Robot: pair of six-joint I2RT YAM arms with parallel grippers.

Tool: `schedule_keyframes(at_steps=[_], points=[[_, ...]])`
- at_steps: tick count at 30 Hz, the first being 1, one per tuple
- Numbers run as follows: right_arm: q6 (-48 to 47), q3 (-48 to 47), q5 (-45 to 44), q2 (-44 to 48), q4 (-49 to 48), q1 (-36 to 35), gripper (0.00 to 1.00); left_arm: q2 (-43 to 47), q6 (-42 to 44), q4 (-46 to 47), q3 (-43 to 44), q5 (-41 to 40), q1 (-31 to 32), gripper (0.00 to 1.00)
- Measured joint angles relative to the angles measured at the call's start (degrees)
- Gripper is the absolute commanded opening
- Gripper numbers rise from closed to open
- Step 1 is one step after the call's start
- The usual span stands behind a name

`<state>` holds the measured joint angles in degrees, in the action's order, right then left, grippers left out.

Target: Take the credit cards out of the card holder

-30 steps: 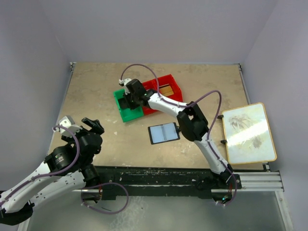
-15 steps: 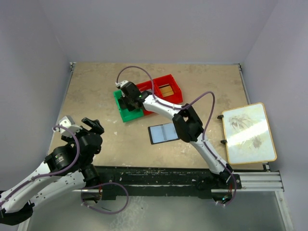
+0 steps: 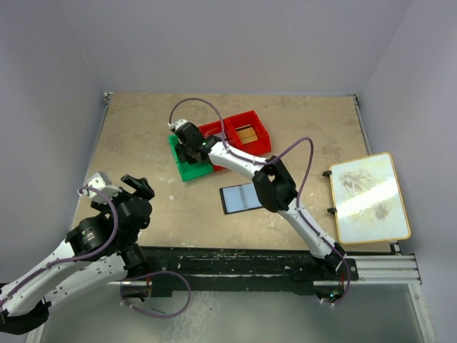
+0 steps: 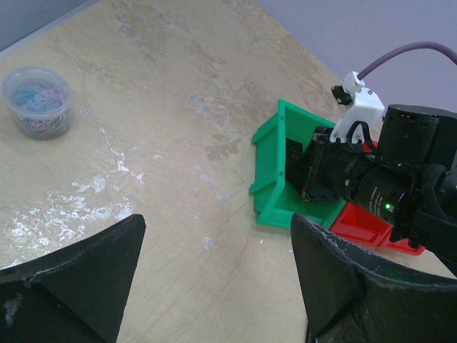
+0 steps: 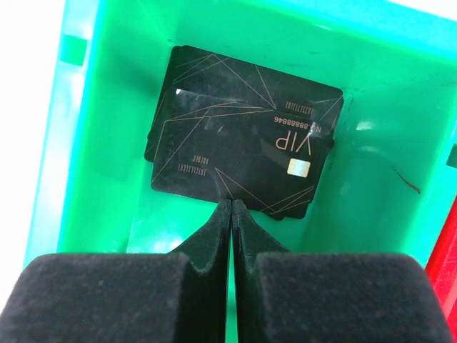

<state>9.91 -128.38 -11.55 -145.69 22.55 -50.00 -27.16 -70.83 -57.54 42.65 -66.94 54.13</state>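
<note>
The green bin (image 5: 371, 179) is smooth glossy plastic, the black cards (image 5: 235, 143) faintly glossy plastic, the table (image 4: 178, 86) matt and mottled.

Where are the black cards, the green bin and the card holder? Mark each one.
black cards (image 5: 243, 146): right wrist view, face of the top card.
green bin (image 4: 270, 179): left wrist view, its near outer wall.
card holder (image 3: 243, 198): top external view, its open pale inner face.

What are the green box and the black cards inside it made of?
Green box: looks like hard plastic, smooth and glossy, with light glinting off its walls. Black cards: probably plastic too, mostly matte black, with thin gold lines, "VIP" lettering and a small gold chip.
</note>
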Motion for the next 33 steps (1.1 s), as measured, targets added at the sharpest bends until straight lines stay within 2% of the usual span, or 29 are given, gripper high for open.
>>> schedule_keyframes(at_steps=[13, 33], points=[[-0.72, 0.11, -3.96, -0.2, -0.02, -1.44, 0.02, 0.02, -0.02, 0.02, 0.0, 0.02, 0.0, 0.81], [0.55, -2.84, -6.36, -2.84, -0.98, -1.22, 0.12, 0.59, -0.04, 0.02, 0.0, 0.02, 0.0, 0.81]])
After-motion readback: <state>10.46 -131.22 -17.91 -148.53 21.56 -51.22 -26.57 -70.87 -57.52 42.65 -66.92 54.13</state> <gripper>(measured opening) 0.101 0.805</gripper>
